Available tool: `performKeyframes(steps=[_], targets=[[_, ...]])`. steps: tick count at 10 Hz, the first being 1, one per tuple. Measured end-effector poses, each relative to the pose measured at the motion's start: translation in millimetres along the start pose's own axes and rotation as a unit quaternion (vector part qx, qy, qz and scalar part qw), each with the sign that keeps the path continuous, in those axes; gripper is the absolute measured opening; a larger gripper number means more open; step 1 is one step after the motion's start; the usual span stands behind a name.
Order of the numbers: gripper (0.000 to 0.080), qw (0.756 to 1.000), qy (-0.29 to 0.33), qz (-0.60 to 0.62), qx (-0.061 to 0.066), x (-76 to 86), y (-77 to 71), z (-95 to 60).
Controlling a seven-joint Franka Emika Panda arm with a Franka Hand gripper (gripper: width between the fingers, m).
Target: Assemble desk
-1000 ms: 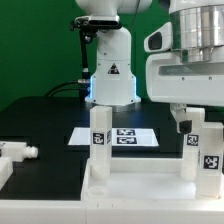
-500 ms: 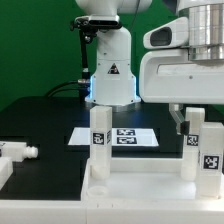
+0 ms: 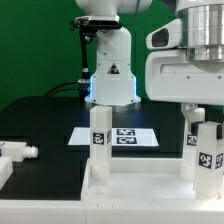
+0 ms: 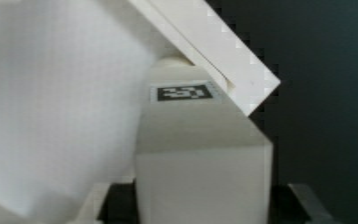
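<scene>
The white desk tabletop (image 3: 140, 185) lies at the front of the exterior view with white legs standing on it. One leg (image 3: 100, 137) stands at its left corner and another (image 3: 192, 140) at the right rear. My gripper (image 3: 203, 114) comes down from above on the near right leg (image 3: 210, 158), which stands upright on the corner. In the wrist view that tagged leg (image 4: 197, 150) fills the gap between my fingers (image 4: 115, 200), and my gripper (image 4: 206, 208) is shut on it. The tabletop rim (image 4: 202, 45) runs past the leg's foot.
The marker board (image 3: 125, 137) lies on the black table behind the tabletop. A loose white leg (image 3: 16, 150) lies at the exterior view's left, with another white part (image 3: 4, 172) below it. The robot base (image 3: 110, 78) stands at the back.
My arm has stayed in place. The near right leg now shows a different tag face, so it has turned in my grip.
</scene>
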State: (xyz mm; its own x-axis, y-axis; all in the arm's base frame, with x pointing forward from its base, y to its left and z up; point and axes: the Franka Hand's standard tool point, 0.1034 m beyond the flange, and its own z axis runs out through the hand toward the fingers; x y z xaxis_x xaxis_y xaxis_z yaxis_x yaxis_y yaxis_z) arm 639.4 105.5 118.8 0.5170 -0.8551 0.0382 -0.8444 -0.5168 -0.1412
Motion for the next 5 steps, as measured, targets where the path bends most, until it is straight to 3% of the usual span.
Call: performKeyframes(steps=[2,4,5], targets=[[0.0288,0.987,-0.003,0.158,-0.004,-2.8,1.4,-0.1],[0.0288,0.939,-0.023,0.344,0.009,-6.3,-0.4,0.5],[0.0288,0.937,-0.024,0.349,0.009,-6.4,0.0,0.5]])
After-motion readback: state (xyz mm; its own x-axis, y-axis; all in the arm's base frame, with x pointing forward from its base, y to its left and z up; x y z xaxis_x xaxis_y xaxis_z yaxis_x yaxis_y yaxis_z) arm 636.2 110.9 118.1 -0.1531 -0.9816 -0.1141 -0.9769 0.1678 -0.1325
